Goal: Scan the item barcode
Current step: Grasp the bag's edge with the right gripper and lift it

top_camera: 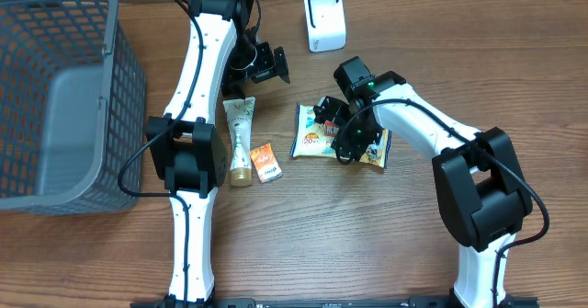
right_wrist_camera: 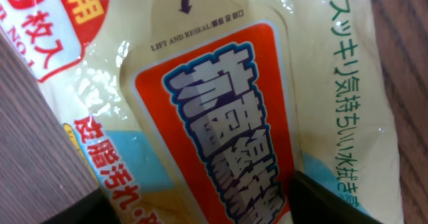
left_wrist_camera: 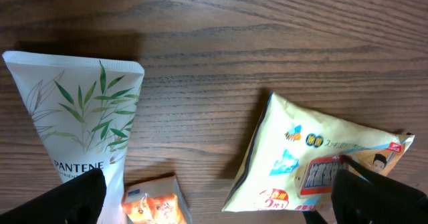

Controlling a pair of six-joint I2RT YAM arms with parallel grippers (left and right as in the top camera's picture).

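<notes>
**Item position.** The wipes pack (top_camera: 310,135) lies flat on the counter (top_camera: 367,253), just right of frame centre in the overhead view. Its printed face is up. Its long axis runs left to right across the frame, dipping slightly toward the right end. No barcode shows on the upper face, so it is probably on the underside.

**Right arm.** The right gripper (top_camera: 354,141) sits directly over the right half of the pack. In the right wrist view its fingers (right_wrist_camera: 334,202) stand apart at the lower corners of the frame, with the red label panel between them. No closed hold on the pack is visible. This arm is the nearer one. The pack lies straight below it, so the coming grasp is judged to be a short descent and pinch.

**Left arm.** The left gripper (top_camera: 266,64) hangs above and left of the pack, well clear of it. Its fingers are spread fully wide and hold nothing.

**Surroundings.**
- The white scanner (top_camera: 325,20) stands at upper centre, beyond the pack. The counter between the two is bare.
- A Pantene tube (top_camera: 241,138) and a small orange packet (top_camera: 266,163) lie near the pack's left end, apart from it.
- The grey basket (top_camera: 129,96) occupies the far left.

**Caution.** The left gripper is near the line from pack to scanner.
</notes>
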